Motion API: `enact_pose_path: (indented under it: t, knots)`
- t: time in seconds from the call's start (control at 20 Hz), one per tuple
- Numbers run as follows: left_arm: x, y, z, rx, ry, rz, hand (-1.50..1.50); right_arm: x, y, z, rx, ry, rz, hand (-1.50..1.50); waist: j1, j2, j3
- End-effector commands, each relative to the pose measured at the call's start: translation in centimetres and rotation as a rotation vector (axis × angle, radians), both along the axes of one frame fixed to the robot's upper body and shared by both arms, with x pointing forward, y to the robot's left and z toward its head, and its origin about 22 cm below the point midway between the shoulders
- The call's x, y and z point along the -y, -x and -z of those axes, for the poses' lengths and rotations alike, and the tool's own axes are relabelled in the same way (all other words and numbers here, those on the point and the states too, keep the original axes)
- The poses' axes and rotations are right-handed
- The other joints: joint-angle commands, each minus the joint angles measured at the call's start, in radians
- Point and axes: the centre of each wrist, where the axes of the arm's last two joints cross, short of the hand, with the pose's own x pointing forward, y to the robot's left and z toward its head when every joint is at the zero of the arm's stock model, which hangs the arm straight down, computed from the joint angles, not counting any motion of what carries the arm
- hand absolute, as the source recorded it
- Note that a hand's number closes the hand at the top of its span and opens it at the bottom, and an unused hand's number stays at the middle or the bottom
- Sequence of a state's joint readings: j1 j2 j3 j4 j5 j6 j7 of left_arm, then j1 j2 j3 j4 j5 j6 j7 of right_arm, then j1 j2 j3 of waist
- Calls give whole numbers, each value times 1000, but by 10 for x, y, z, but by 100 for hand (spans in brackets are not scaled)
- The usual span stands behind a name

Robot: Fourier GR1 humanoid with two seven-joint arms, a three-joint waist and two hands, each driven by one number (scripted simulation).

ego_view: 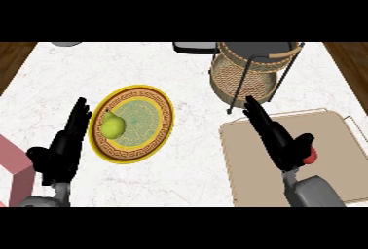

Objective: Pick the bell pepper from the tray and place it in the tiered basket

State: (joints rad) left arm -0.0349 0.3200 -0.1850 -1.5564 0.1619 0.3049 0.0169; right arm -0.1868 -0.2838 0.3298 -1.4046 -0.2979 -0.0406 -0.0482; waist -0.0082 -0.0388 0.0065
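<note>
While the right hand (277,138) hangs over the far-left part of the beige tray (338,160), its fingers are stretched out straight and spread, so it's open and holding nothing. A bit of red peeks out just beside its thumb, on the tray, and that looks like the bell pepper (310,155), mostly hidden behind the hand. Just past the tray's far-left corner stands the tiered basket (248,73), wicker with a dark wire frame. Left of the tray, well apart from it on the white marble counter (194,160), sits a yellow patterned plate (144,141) with a green pear (113,126) on it. The left hand (64,146) is further left again, just beside that plate, fingers straight and relaxed, resting. A pink thing (14,165) shows at the far left edge, can't tell what it is.
</note>
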Motion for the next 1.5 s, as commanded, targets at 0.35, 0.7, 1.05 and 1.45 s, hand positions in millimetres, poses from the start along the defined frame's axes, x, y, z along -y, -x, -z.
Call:
enact_pose_path:
  t: [0.35, 0.7, 1.05, 1.45]
  knots:
    - [24, -9, 23, -31, 52, 296, 0, 12, -16, 11, 310, 416, 96, -150, 4, 48, -7]
    - [25, -14, 28, -42, 59, 301, 0, 15, 3, -6, 564, 341, -4, -150, 0, 36, -7]
    - [14, -13, 32, -59, 81, 256, 0, 66, 7, -78, 582, 951, 4, -150, -40, 18, -15]
    - [6, -10, 36, -56, 61, 232, 0, 66, 38, -125, 364, 1557, -172, -150, -50, 14, -18]
